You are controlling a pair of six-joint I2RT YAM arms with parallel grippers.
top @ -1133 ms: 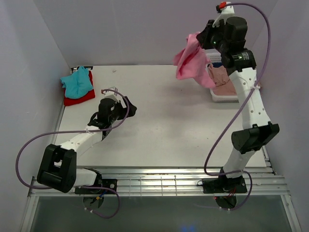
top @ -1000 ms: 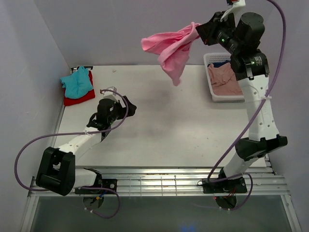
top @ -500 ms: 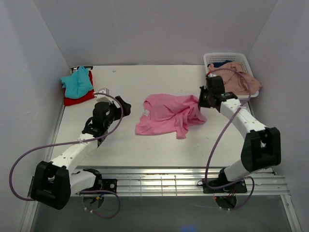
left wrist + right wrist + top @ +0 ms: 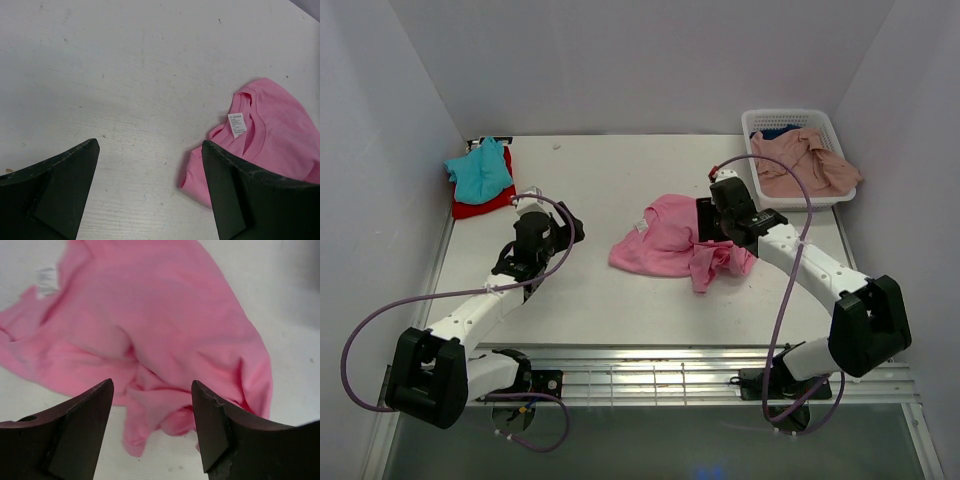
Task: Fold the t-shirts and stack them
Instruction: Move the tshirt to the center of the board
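We start with the white table (image 4: 620,170), and everything sits on it. The two arms reach in from the near edge: the left arm (image 4: 480,300) stretches along the left side and the right arm (image 4: 810,265) bends in toward the middle.

There is the bright pink t-shirt (image 4: 665,240), lying crumpled on the table just right of centre, bunched and creased, not folded. In the far right corner stands the white lattice basket (image 4: 790,117), and a dusty salmon-pink shirt (image 4: 805,172) spills out of it over the right rim. Across in the far left corner a teal shirt (image 4: 480,170) lies on top of a red shirt (image 4: 485,205). Back in the basket we catch a strip of dark blue cloth (image 4: 780,131) at the far side, mostly hidden.

Now the grippers. The right gripper (image 4: 151,382) hangs over the right part of the pink shirt, fingers spread apart with nothing between them; we see only pink cloth below. The left gripper (image 4: 150,145) is spread wide too, holding nothing, over bare table to the left of the shirt and apart from it.

Smallest of all is the white neck label (image 4: 236,125), showing inside the pink collar, which points toward the left gripper.
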